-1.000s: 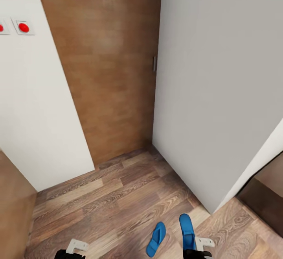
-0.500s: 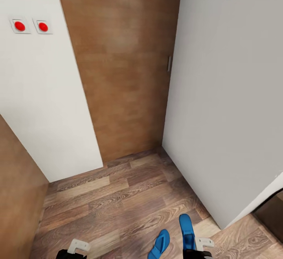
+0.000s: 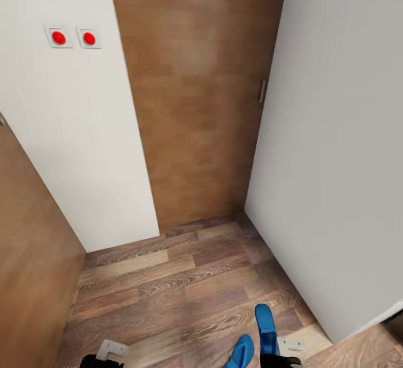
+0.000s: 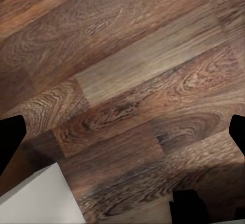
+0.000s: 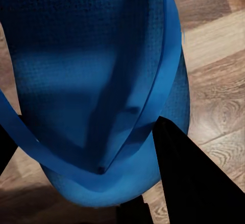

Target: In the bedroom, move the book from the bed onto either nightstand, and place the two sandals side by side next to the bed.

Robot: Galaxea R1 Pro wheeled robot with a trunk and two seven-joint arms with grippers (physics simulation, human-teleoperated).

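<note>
One sandal sits gripped in the right gripper, its dark jaws closed on the sole. Second sandal lies on the floor just beside. Left gripper spread wide, empty. Brown door ahead, between white walls.

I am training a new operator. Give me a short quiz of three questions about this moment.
1. True or false: the right gripper holds a blue sandal.
2. How many red buttons are on the white wall?
3. What lies between the fingers of the left gripper? A) a book B) wood floor C) a nightstand

Key: 1 true; 2 two; 3 B.
</note>
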